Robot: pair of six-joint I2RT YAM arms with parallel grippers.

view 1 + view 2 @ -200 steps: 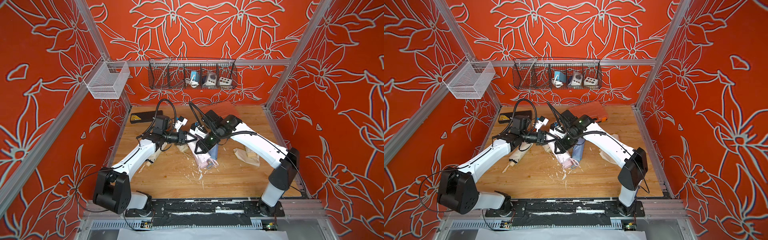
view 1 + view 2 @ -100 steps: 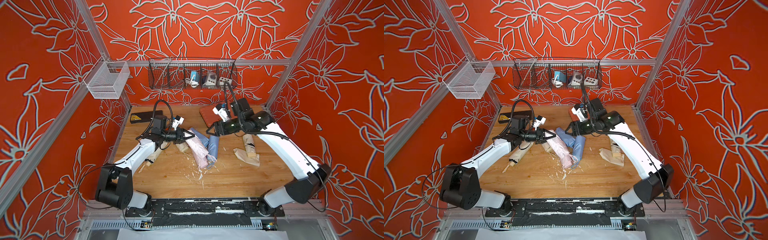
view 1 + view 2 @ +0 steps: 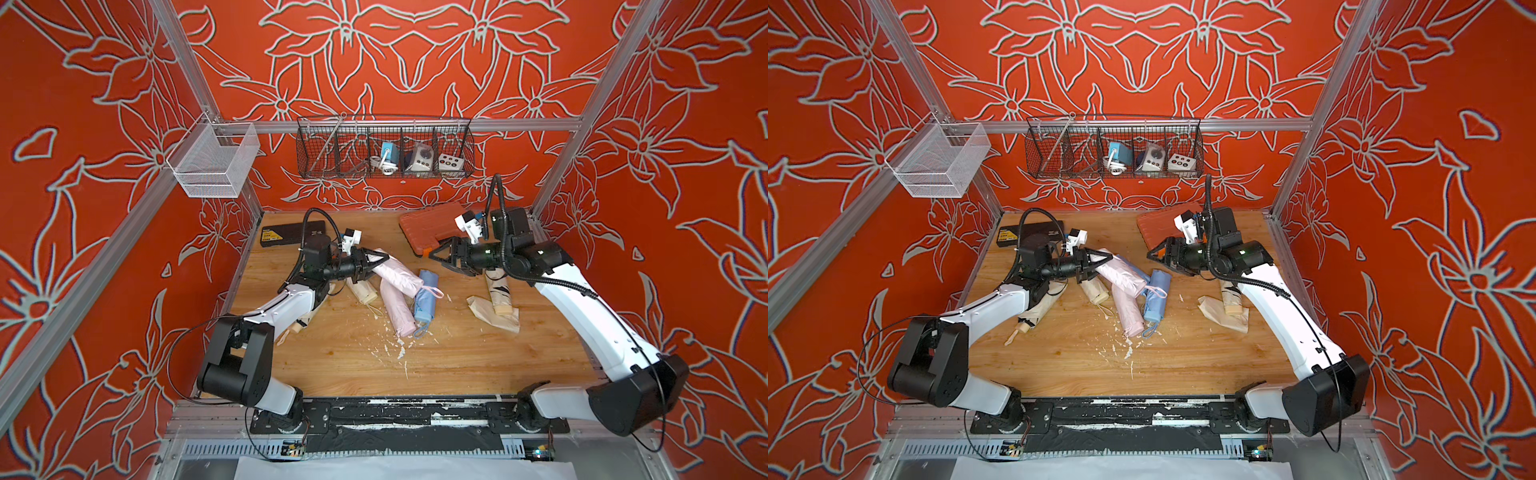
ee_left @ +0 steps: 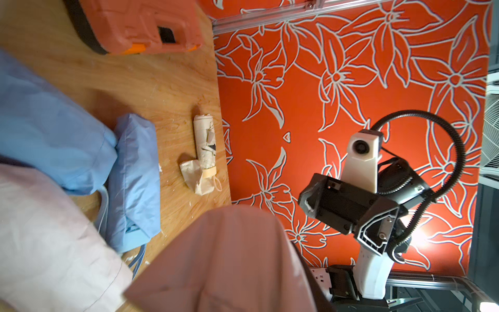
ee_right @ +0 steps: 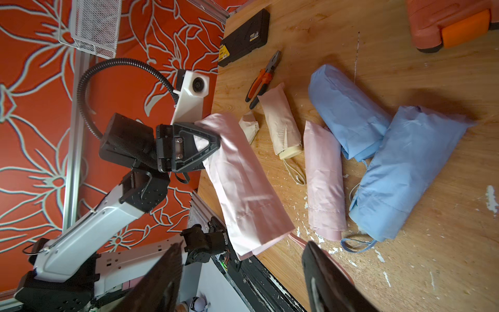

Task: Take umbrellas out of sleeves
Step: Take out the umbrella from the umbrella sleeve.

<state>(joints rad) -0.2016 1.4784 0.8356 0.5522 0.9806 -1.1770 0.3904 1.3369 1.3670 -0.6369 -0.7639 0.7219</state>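
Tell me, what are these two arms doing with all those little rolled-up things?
The left gripper is clamped on one end of a pale pink sleeve, holding it above the wooden table; whether an umbrella is inside is unclear. The right gripper hangs open and empty by the orange case. A second pink roll, a light blue roll and a cream umbrella beside a limp cream sleeve lie below.

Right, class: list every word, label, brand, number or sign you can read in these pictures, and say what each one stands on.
No text here can be read for certain.
Yellow label at one end of the black case: it carries print, but this is too small and blurred to read.
Orange case: no lettering shows.
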